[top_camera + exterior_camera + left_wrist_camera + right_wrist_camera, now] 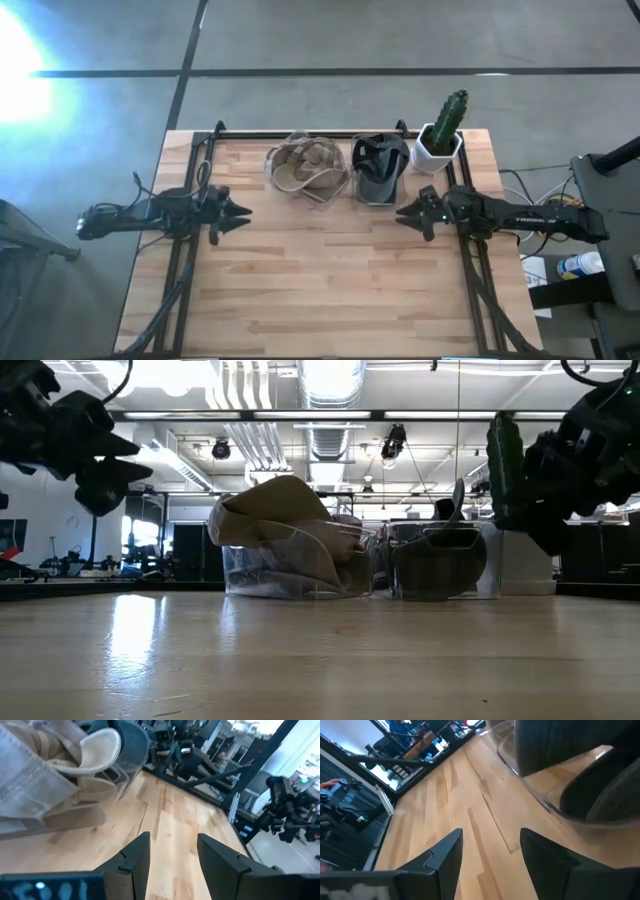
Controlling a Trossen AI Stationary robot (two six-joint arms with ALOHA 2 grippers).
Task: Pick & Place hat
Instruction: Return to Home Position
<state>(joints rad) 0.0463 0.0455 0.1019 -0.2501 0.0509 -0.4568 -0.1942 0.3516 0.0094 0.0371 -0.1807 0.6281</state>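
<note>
A tan hat (307, 168) sits crumpled in a clear bin (300, 570) at the table's far side. In the left wrist view the tan hat (85, 755) shows its brim. Beside it on the right, a dark hat (380, 170) rests in a second clear bin (540, 795). My left gripper (246, 212) hovers open above the table's left part, pointing right; its fingers (172, 857) hold nothing. My right gripper (399, 212) hovers open near the dark hat's bin, pointing left; the fingers (490, 855) are apart over bare wood.
A green cactus (450, 112) in a white pot (436, 152) stands at the far right corner, next to the dark hat's bin. The wooden table top (320, 280) stretches bare toward the near edge. Black frame rails (180, 270) run along both sides.
</note>
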